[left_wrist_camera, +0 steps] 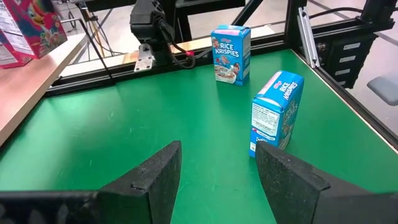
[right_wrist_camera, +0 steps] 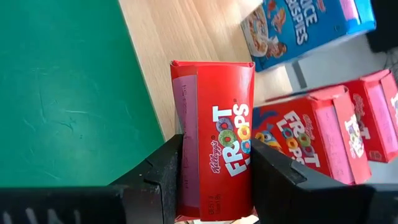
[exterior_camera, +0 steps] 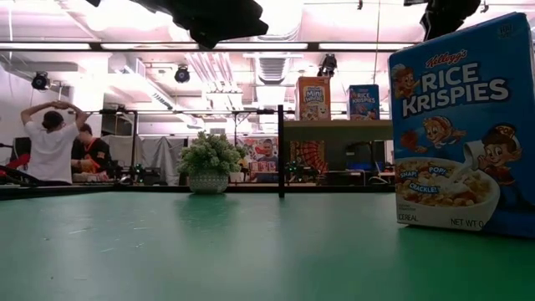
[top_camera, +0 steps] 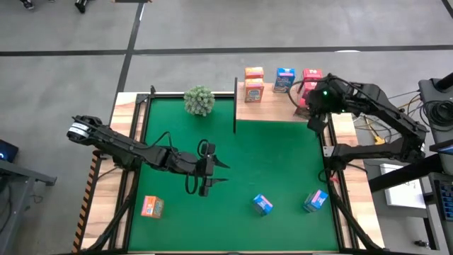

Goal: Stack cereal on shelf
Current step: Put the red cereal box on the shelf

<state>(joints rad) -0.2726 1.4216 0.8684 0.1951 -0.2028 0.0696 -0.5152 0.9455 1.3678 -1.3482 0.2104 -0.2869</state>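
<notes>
My right gripper (right_wrist_camera: 214,180) is shut on a red cereal box (right_wrist_camera: 217,124) over the right part of the light wooden shelf (top_camera: 276,110); the gripper also shows in the high view (top_camera: 307,106). On the shelf stand two orange boxes (top_camera: 253,83) one behind the other, a blue box (top_camera: 284,79) and red boxes (top_camera: 311,75). My left gripper (top_camera: 214,172) is open and empty over the green mat's middle. Two blue boxes (top_camera: 262,205) (top_camera: 316,200) and an orange box (top_camera: 151,206) stand on the mat near the front edge. My right gripper pinches the red box between its two fingers, one on each of two opposite sides, at the box's near end (right_wrist_camera: 211,199). The box's length runs along the fingers, out over the shelf board. Whether it rests on the board I cannot tell.
A round green plant (top_camera: 199,100) stands at the mat's far edge, left of the shelf. A thin black post (top_camera: 235,106) stands at the shelf's left end. Black frame rails run along the mat's left and right sides. People show in the room behind (exterior_camera: 52,146).
</notes>
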